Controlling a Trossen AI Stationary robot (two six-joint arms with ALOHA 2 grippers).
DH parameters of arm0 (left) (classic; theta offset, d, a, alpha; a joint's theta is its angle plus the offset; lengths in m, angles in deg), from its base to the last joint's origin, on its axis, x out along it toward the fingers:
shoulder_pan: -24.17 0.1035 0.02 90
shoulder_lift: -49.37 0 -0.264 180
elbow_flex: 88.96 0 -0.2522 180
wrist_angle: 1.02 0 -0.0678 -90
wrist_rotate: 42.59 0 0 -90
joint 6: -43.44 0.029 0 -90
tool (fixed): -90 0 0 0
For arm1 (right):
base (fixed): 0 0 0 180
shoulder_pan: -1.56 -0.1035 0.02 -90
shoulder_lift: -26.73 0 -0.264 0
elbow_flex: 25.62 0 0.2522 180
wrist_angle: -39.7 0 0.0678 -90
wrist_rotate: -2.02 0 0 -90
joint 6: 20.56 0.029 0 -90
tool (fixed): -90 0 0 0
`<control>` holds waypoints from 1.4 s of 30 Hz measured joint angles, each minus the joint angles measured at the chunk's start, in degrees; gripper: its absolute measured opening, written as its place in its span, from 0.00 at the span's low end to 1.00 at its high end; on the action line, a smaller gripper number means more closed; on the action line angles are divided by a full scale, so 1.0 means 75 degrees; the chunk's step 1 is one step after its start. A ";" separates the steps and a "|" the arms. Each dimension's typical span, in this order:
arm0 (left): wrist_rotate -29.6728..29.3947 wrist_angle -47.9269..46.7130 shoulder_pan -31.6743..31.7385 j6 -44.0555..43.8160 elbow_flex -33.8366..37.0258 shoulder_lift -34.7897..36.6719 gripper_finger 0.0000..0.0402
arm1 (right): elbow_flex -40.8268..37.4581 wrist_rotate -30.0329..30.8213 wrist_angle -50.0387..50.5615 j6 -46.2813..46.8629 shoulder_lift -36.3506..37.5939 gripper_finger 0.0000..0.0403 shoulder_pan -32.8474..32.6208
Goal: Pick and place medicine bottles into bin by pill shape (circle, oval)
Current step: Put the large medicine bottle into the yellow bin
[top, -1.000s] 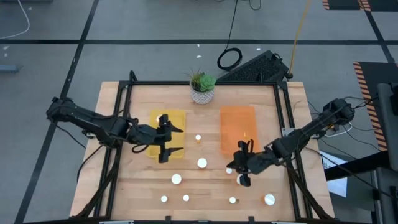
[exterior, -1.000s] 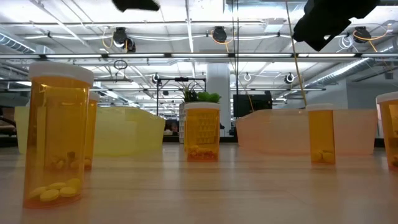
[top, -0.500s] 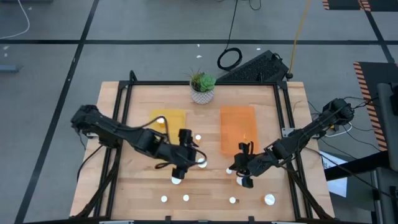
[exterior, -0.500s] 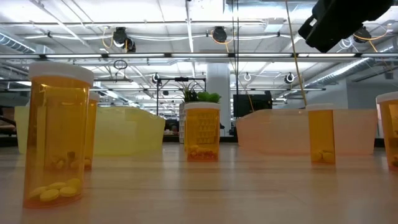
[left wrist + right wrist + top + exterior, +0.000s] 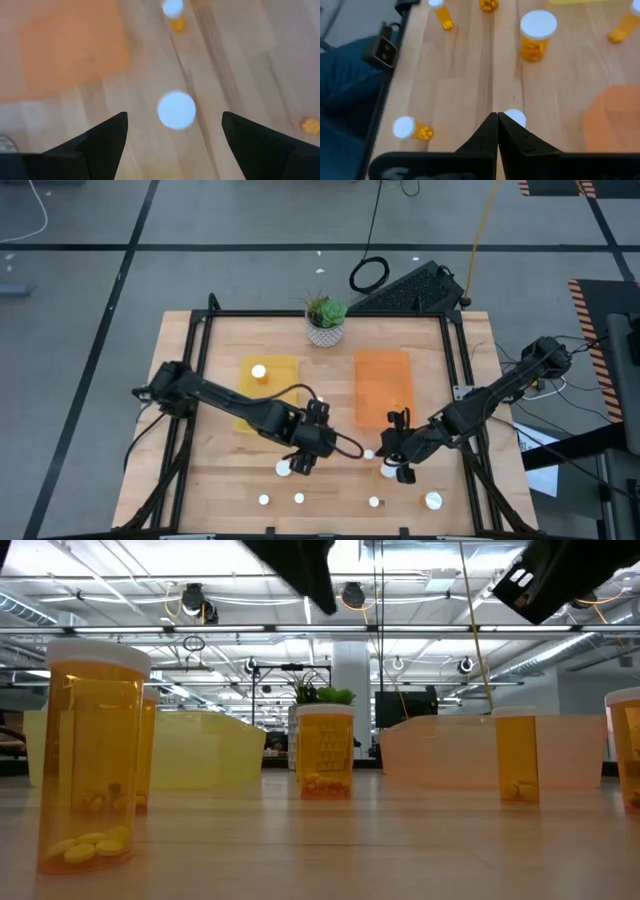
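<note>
The left gripper (image 5: 308,452) has swung further toward the table's middle since the earlier frame, leaving a bottle (image 5: 259,371) standing in the yellow tray (image 5: 283,370). Its fingers (image 5: 102,141) are spread wide and hold nothing; in its wrist view a white-capped bottle (image 5: 176,109) stands on the wood between them. In the high view, another bottle (image 5: 284,469) sits just beside the gripper.

The right gripper (image 5: 393,457) hovers low near the front right of the table, just in front of the orange tray (image 5: 383,385). Its fingers (image 5: 490,133) are pressed together with nothing between them, and a small bottle (image 5: 515,119) stands just past their tips.

The other bottles are scattered along the front: three small ones (image 5: 264,501) (image 5: 299,499) (image 5: 374,502) in a loose row and a larger one (image 5: 433,501) toward the right corner. A potted plant (image 5: 325,319) stands at the far edge.
</note>
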 joint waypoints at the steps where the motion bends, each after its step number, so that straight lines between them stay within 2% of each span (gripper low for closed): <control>1: 0.0006 -0.0027 0.0000 -0.0034 0.0000 -0.0112 0.82 | 0.0000 0.0001 -0.0016 0.0000 0.0065 0.00 -0.0036; 13: 0.0210 0.0089 0.0302 -0.0699 0.0003 -0.0929 0.92 | 0.0000 0.0239 0.0138 -0.0058 0.0420 0.00 -0.0137; 22: 0.0584 0.0238 0.0405 -0.0834 0.0012 -0.1116 0.89 | 0.0000 0.0216 0.0164 -0.0041 0.0420 0.00 -0.0137; 33: 0.0292 0.0381 0.0370 -0.0926 0.0017 -0.1346 0.86 | 0.0000 0.0210 0.0184 -0.0053 0.0420 0.00 -0.0137; 42: 0.0527 0.0434 0.0443 -0.1014 0.0371 -0.1358 0.86 | 0.0000 0.0209 0.0175 -0.0056 0.0420 0.00 -0.0137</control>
